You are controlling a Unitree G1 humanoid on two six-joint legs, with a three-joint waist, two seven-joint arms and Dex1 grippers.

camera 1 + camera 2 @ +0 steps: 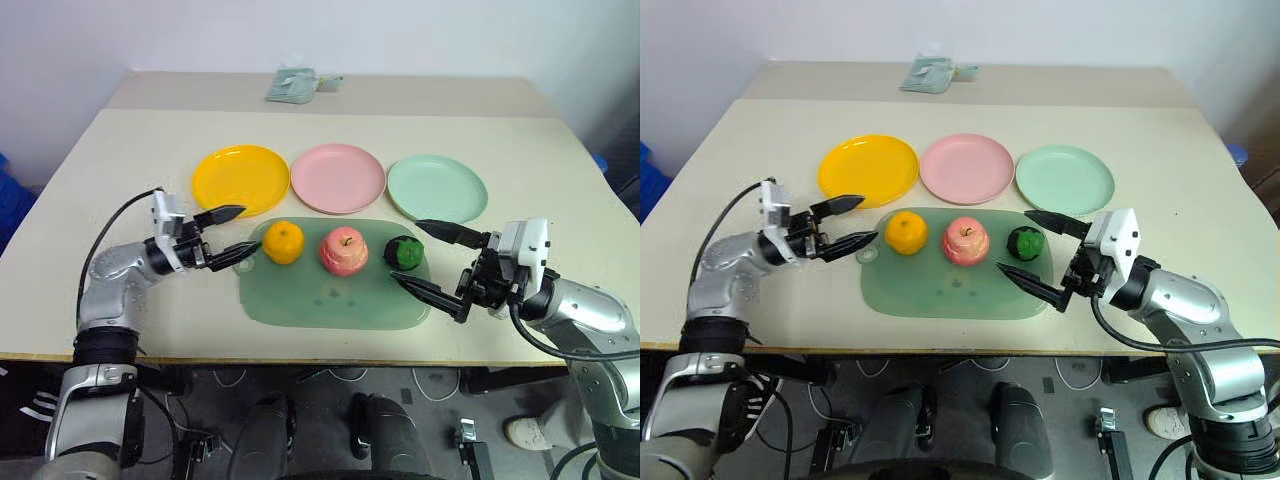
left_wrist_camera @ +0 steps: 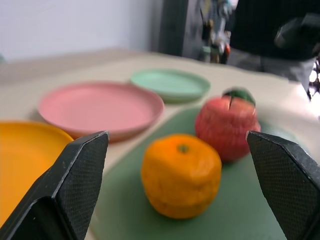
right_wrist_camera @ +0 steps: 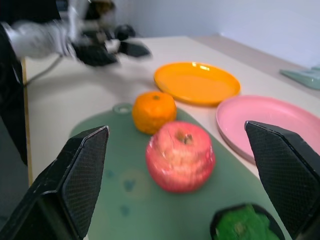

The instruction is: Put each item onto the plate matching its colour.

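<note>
An orange (image 1: 283, 242), a pink-red apple (image 1: 343, 250) and a dark-green bumpy ball (image 1: 1025, 242) lie in a row on a green mat (image 1: 330, 295). Behind the mat stand a yellow plate (image 1: 240, 178), a pink plate (image 1: 338, 177) and a mint plate (image 1: 437, 188), all bare. My left gripper (image 1: 249, 228) is open, pointing at the orange from its left, tips just short of it. My right gripper (image 1: 406, 250) is open at the mat's right end, its fingertips raised and just short of the green ball.
A grey-green packet (image 1: 295, 85) lies at the table's far edge. The tabletop (image 1: 540, 150) runs bare right of the mint plate, and also left of the yellow plate. The front edge of the table lies just below both arms.
</note>
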